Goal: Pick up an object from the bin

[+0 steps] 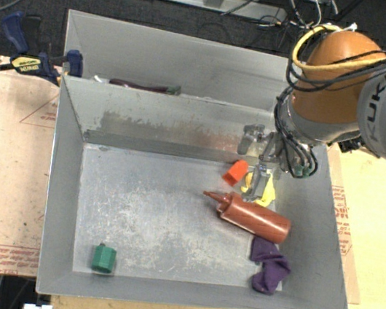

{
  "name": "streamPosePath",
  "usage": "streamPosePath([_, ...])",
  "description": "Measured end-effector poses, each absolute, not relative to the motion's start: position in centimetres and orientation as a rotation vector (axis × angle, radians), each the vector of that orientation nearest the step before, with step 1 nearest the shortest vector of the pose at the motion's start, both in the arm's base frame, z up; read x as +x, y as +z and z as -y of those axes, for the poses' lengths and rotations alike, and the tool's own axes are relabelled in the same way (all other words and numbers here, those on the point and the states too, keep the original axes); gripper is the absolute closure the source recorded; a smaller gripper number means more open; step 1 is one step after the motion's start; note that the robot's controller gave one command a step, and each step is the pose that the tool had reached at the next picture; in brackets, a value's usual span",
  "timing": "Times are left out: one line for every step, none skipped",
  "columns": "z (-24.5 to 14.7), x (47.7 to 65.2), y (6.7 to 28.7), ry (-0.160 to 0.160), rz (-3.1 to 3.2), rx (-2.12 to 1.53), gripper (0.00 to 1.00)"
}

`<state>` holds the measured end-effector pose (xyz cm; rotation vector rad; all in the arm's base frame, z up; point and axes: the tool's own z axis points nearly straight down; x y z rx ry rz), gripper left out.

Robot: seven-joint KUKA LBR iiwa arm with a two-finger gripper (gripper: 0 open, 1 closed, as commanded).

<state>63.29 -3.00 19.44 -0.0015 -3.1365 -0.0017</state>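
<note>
Scuffed grey bin: hand beside yellow piece, openness cannot be told.

1. Green cap: on bin floor, lower-left corner, well apart from the rest.
2. Purple rag: crumpled, lower-right corner.
3. Red-brown bottle: on its side, nozzle left, touching rag.

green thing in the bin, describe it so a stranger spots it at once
In the grey metal bin, look to the lower left corner of its floor. The small green cylinder sits there alone, far from the red-brown bottle on the right; it is the only green piece.
</note>
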Motion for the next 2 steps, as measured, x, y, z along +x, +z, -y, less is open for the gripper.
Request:
streamPosePath([3.0,63.4,20.0,-0.001,3.144,-0.001,0.00])
streamPosePath([5.8,63.8,16.3,-0.002,3.147,0.103,0.00])
